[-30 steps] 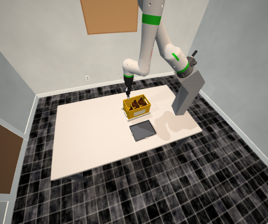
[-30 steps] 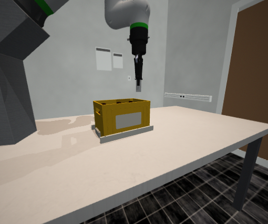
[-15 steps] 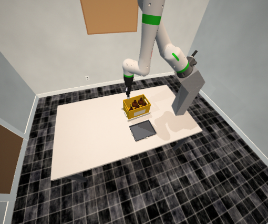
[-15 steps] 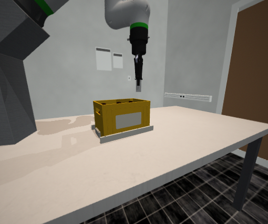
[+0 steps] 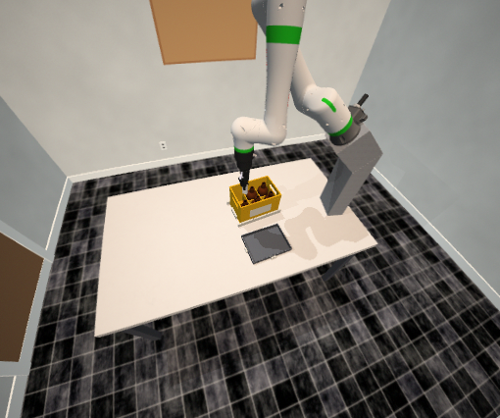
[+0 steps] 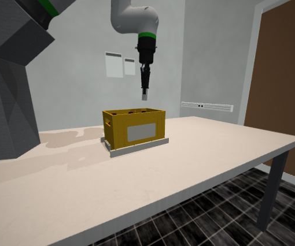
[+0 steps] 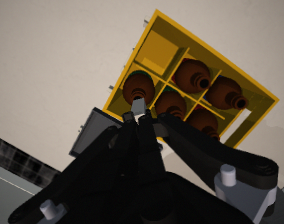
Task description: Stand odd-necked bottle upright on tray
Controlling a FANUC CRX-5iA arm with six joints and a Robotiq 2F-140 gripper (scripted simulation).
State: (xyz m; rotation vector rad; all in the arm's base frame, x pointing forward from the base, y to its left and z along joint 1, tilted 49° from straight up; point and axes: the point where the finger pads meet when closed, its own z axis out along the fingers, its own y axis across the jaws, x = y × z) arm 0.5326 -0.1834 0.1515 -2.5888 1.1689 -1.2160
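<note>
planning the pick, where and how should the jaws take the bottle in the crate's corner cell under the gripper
Probably by its neck, from straight above. The bottle stands upright, its body walled in by the crate dividers, so only the neck is free. The gripper, shut and empty, must open first.

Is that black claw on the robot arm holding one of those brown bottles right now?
No. The black gripper is shut on nothing, hanging above the yellow crate; all five brown bottles stand inside it.

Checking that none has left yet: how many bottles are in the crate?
5, all in the crate: one by the fingertips, one beside it, two along the far side, one partly hidden.
</note>
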